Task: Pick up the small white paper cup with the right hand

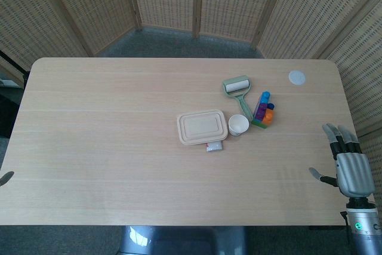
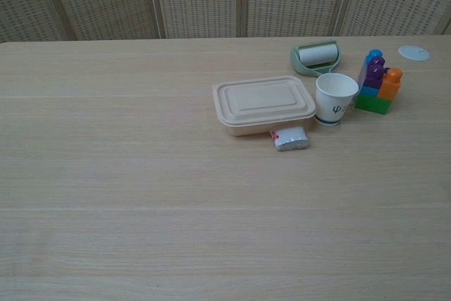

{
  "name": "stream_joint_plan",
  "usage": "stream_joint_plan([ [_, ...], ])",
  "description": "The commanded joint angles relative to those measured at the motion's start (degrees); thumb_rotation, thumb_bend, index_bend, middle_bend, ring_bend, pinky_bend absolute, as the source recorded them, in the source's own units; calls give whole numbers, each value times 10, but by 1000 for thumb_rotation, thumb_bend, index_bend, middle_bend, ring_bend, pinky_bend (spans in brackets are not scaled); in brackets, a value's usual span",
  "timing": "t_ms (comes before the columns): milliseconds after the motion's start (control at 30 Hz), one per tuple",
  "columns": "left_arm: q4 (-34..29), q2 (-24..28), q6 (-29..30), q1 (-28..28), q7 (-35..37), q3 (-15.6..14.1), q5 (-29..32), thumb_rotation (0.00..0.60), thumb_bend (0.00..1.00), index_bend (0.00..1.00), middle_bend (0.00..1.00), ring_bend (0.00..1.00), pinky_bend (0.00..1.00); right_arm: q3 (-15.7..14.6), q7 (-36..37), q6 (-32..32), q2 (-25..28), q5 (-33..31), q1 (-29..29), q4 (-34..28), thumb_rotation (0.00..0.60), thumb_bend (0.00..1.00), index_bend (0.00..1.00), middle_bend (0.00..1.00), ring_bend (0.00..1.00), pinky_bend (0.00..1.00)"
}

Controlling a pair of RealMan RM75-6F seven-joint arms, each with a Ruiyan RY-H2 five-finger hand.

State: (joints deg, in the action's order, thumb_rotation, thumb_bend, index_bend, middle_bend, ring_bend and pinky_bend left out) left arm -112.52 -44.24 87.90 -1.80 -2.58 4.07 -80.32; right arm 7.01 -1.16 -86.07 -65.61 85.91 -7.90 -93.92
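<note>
The small white paper cup [image 1: 238, 125] [image 2: 335, 99] stands upright near the table's middle right, between a beige lidded box [image 1: 202, 127] [image 2: 263, 104] and a stack of toy blocks [image 1: 263, 110] [image 2: 377, 82]. My right hand [image 1: 350, 165] hovers at the table's front right corner, fingers apart and holding nothing, well to the right of the cup and nearer the front. It does not show in the chest view. At the left edge of the head view only a dark tip of my left hand [image 1: 6, 177] peeks in.
A green lint roller [image 1: 237, 89] [image 2: 316, 57] lies just behind the cup. A small white packet [image 1: 214, 146] [image 2: 290, 138] sits in front of the box. A round white lid [image 1: 296, 77] [image 2: 414, 52] lies at the far right. Wicker screens stand behind the table.
</note>
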Motion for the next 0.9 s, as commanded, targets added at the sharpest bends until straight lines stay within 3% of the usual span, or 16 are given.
stream_joint_plan([
  [33,1,-1,-2,-1,1,0,1,600,0,0,0,0,0,0,-1,1,0,0,0,0,600,0,0,0,0,0],
  [567,-1,0,-4,-1,3,1,6,600,0,0,0,0,0,-8,23,31,-2,3,-12,-14,600,0,0,0,0,0],
  [733,1,-3,-10,-4,1,2,12,600,0,0,0,0,0,-18,47,107,-8,15,-55,-23,600,0,0,0,0,0],
  [900,3,-7,-16,-7,-7,2,16,600,0,0,0,0,0,0,46,185,-15,-1,-112,-20,600,0,0,0,0,0],
])
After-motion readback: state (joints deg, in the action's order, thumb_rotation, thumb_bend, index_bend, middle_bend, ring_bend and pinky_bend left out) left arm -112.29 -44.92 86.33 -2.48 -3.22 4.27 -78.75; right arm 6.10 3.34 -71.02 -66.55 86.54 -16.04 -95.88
